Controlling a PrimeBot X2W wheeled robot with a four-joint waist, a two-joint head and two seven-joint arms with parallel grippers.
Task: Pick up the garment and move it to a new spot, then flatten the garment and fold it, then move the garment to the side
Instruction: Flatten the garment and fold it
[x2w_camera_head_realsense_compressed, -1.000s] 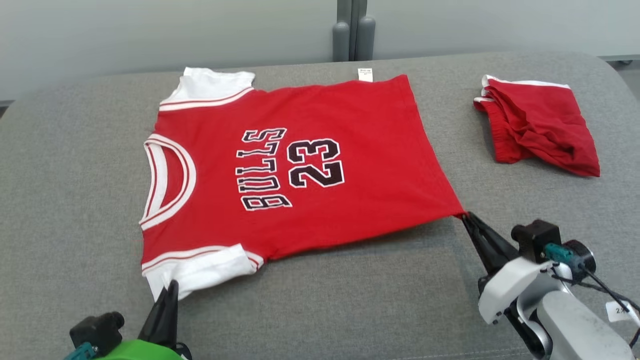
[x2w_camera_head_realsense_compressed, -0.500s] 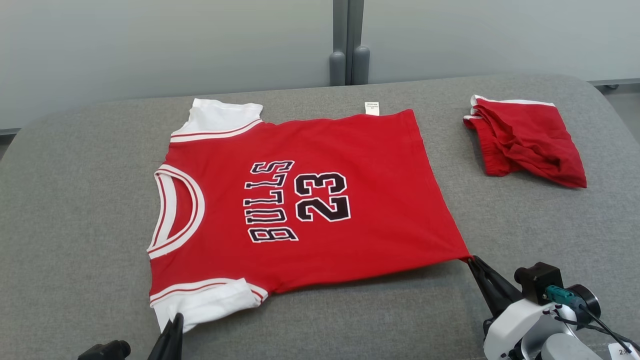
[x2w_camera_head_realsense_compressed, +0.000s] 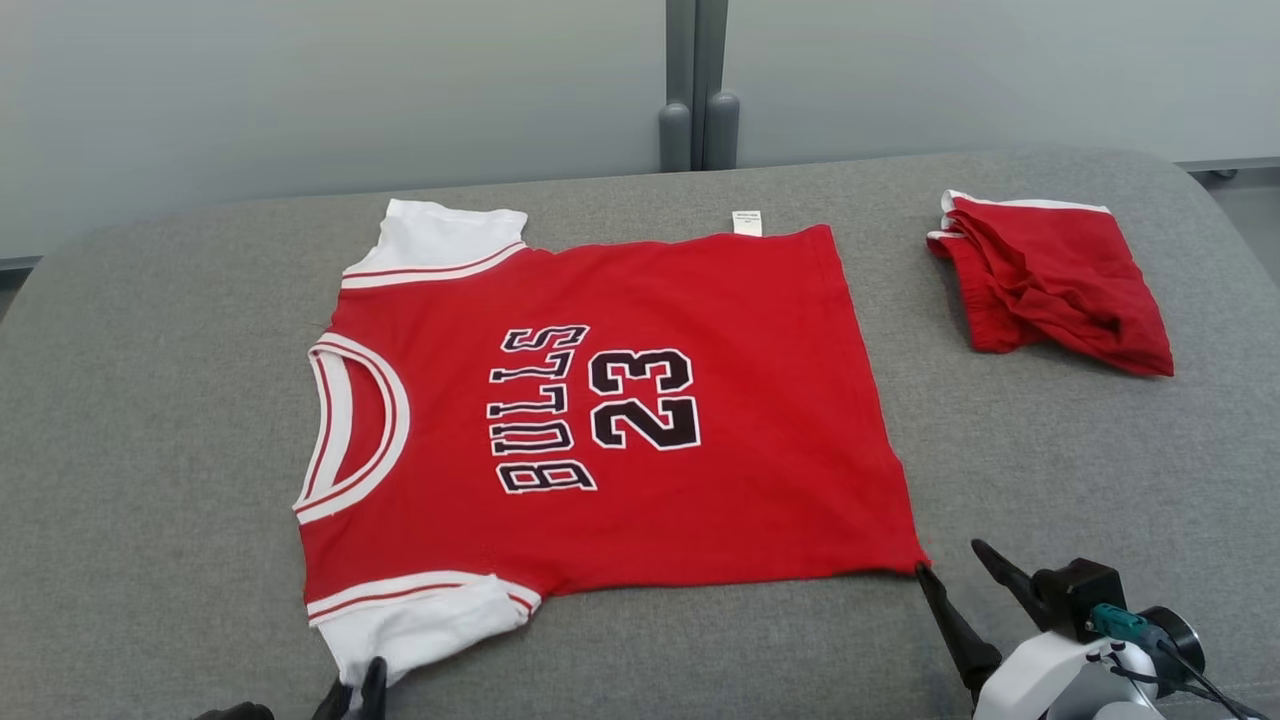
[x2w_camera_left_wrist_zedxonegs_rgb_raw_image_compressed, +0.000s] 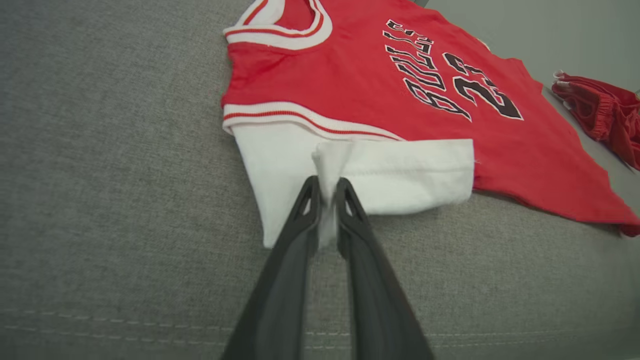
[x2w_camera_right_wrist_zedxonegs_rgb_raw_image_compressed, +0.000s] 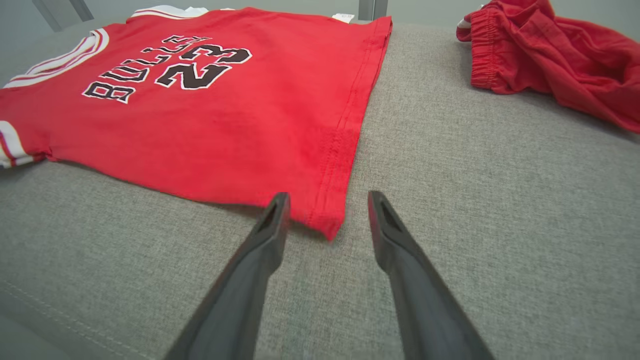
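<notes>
Garment (x2w_camera_head_realsense_compressed: 620, 400): a red jersey with white sleeves and black "BULLS 23" lettering. It lies flat, unfolded and face up on the grey padded surface (x2w_camera_head_realsense_compressed: 150, 420). The body of the jersey extends ahead of both sets of jaws.

Left gripper (x2w_camera_left_wrist_zedxonegs_rgb_raw_image_compressed: 327, 186): the jaws are almost closed, with only a narrow gap. A raised fold of the white sleeve (x2w_camera_left_wrist_zedxonegs_rgb_raw_image_compressed: 400, 165) stands pinched between the two fingertips. The rest of that sleeve lies flat just ahead of the tips and to either side of them. The collar (x2w_camera_left_wrist_zedxonegs_rgb_raw_image_compressed: 280, 41) lies farther ahead, past the sleeve.

Right gripper (x2w_camera_right_wrist_zedxonegs_rgb_raw_image_compressed: 327, 200): the jaws are spread wide and hold nothing. The near hem corner (x2w_camera_right_wrist_zedxonegs_rgb_raw_image_compressed: 327, 225) rests on the surface in the gap between the two fingers and is not gripped. The side hem runs straight ahead from that gap. The printed lettering lies ahead and toward the left-hand finger's side.

Second red item (x2w_camera_right_wrist_zedxonegs_rgb_raw_image_compressed: 550, 50): a crumpled red piece with an elastic band. It lies ahead of the right jaws, off to the right-hand finger's side and well apart from the jersey.
</notes>
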